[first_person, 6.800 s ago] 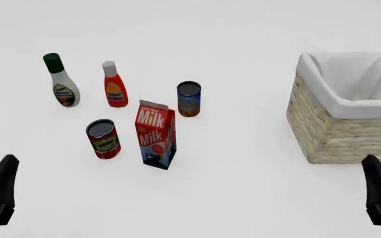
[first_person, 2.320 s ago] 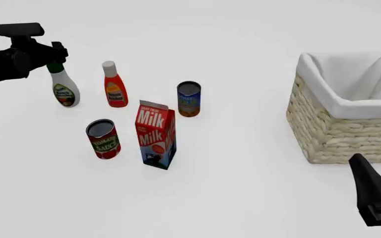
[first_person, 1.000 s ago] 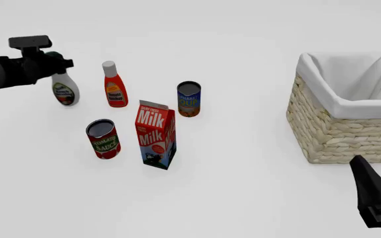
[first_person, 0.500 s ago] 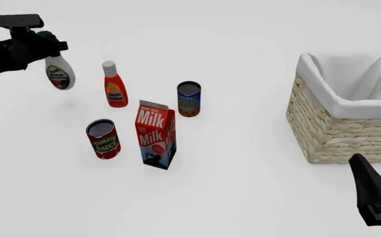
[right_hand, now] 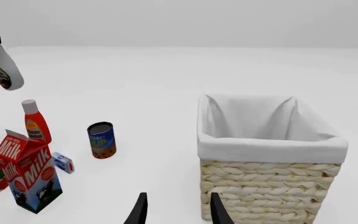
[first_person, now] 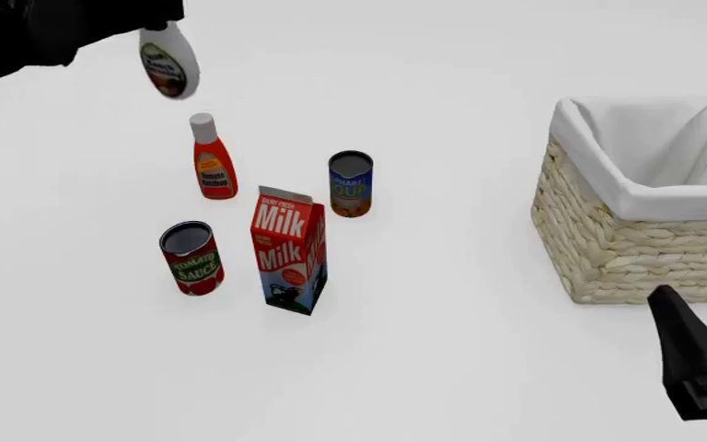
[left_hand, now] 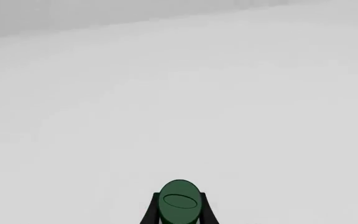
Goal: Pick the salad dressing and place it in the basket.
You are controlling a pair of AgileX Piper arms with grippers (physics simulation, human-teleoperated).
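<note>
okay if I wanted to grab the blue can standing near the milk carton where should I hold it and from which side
Grip the small blue cylindrical can around its upright side wall, from above with fingers straddling it. The red-and-white milk carton stands near its front-left, so spread the fingers left-right, or come from the open right.

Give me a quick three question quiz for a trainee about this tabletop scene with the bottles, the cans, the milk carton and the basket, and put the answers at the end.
1. True or false: the salad dressing is standing on the table.
2. Which thing stands closest to the basket? A) the blue can B) the red can C) the red-orange bottle
3. Fill in: the left gripper is shut on the bottle's dark green ____.

Key
1. False: it hangs in the air, held by the left gripper, above the red-orange bottle in the front view.
2. A.
3. Cap; the left wrist view shows a finger on each side of it.
</note>
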